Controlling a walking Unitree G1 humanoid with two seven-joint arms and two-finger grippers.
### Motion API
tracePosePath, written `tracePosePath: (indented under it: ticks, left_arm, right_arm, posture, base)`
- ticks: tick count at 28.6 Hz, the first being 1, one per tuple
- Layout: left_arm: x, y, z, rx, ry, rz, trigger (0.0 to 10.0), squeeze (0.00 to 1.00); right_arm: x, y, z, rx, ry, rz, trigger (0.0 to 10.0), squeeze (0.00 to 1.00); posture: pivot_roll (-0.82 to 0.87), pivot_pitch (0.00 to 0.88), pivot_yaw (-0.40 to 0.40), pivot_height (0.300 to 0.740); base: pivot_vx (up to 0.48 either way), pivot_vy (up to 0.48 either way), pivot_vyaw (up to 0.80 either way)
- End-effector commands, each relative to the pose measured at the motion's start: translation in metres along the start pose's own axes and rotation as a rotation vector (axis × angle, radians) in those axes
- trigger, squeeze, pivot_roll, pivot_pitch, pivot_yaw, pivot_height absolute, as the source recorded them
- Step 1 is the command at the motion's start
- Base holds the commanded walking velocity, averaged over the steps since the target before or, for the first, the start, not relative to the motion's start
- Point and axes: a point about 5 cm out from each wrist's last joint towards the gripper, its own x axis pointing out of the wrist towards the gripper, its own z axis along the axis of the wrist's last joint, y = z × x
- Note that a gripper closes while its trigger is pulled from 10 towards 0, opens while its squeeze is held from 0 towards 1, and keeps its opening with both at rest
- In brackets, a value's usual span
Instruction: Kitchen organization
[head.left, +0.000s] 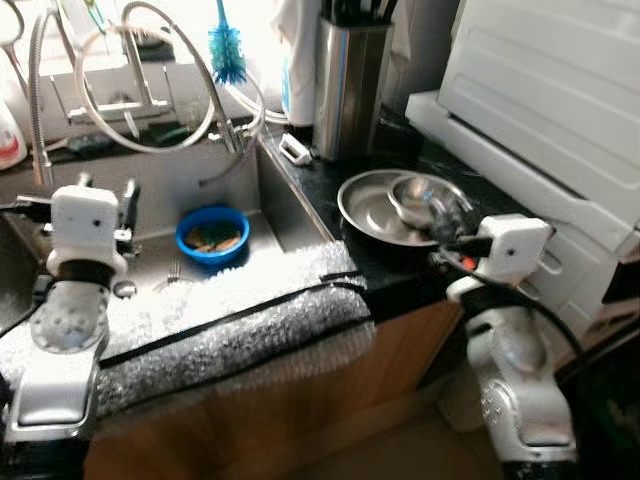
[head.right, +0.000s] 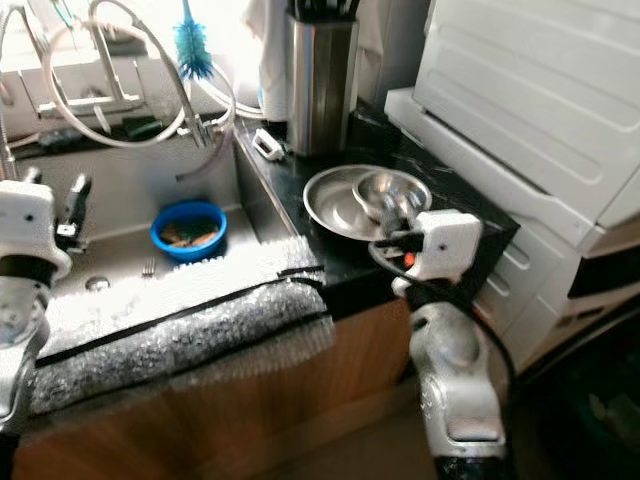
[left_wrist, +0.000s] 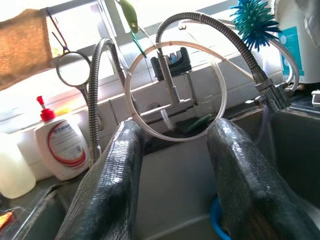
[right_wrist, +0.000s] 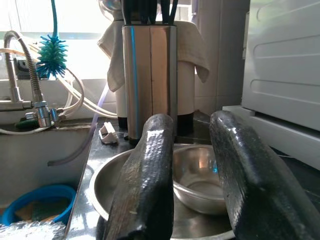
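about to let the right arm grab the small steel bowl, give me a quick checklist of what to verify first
1. Right gripper open: ok, its fingers are spread apart with nothing between them.
2. Gripper lined up with the small steel bowl: ok, the bowl sits just beyond the gap between the fingers.
3. Bowl free to lift: ok, it rests inside the larger steel bowl with nothing on top of it.
4. Small bowl empty: ok, there is nothing inside it.
5. Room around the target: not ok, the knife block stands close behind the bowls.
6. Left gripper out of the way: ok, it is open over the sink, away from the counter.
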Motion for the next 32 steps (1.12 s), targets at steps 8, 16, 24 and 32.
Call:
tracePosePath:
  ticks: [8,16,24,32]
  left_arm:
    - [-0.028,0.007,0.000,0.043,0.050,0.019,10.0,0.00]
    - [-0.030,-0.010,0.003,0.037,0.048,-0.035,10.0,0.00]
    - [-0.028,-0.022,0.010,0.039,0.037,-0.074,10.0,0.00]
    - [-0.025,-0.030,0.015,0.035,0.010,-0.093,10.0,0.00]
  right_arm:
    - [0.010,-0.025,0.022,0.002,-0.022,-0.083,10.0,0.00]
    - [0.027,-0.060,0.017,0.100,0.127,-0.261,10.0,0.00]
    - [0.045,-0.074,0.016,0.256,0.194,-0.335,10.0,0.00]
    - [0.064,-0.073,0.015,0.400,0.230,-0.302,10.0,0.00]
  posture:
    - [-0.04,0.000,-0.036,0.740]
    - [-0.04,0.000,-0.036,0.740]
    - [-0.04,0.000,-0.032,0.740]
    - [-0.03,0.000,-0.032,0.740]
  base:
    - [0.000,0.000,0.00]
    - [0.000,0.000,0.00]
    - [0.000,0.000,0.00]
    - [0.000,0.000,0.00]
